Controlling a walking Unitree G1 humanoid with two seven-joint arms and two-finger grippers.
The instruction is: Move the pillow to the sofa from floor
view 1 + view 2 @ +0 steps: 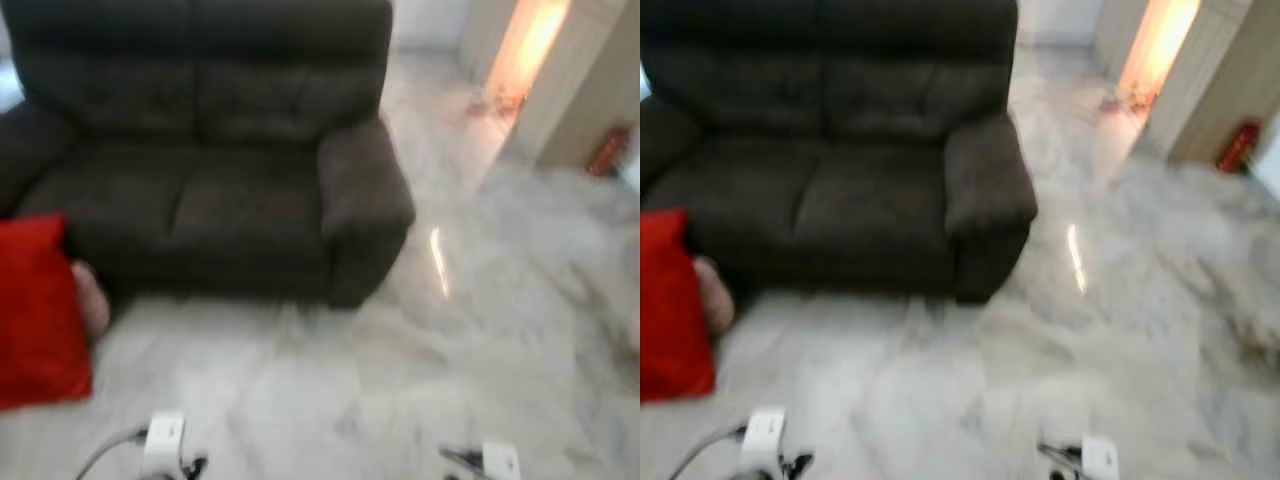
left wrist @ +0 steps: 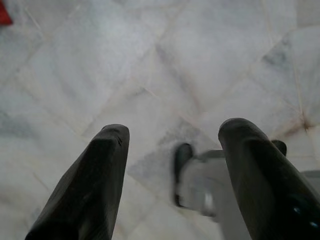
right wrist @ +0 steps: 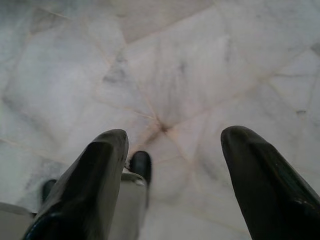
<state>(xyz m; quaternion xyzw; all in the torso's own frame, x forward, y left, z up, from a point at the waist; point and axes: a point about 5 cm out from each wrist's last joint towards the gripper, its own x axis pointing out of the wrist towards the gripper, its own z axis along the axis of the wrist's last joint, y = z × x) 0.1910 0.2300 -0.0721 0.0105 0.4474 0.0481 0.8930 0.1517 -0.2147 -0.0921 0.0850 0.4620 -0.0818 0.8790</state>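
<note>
A red pillow [image 1: 38, 310] stands on the white marble floor at the far left, leaning by the front left corner of a dark brown two-seat sofa [image 1: 205, 150]. Something pale pink [image 1: 92, 296] shows just behind the pillow's right edge. Both arms hang low at the bottom of the eye views, well short of the pillow. My left gripper [image 2: 172, 150] is open over bare floor, a red corner of the pillow [image 2: 4, 15] at the picture's edge. My right gripper [image 3: 172, 150] is also open, nothing between its fingers.
Marble floor [image 1: 400, 380] stretches between me and the sofa and off to the right. A lit doorway [image 1: 525, 50] and a pale wall corner lie at the back right, with a red object [image 1: 608, 150] beside it. The robot's feet show under the wrist cameras.
</note>
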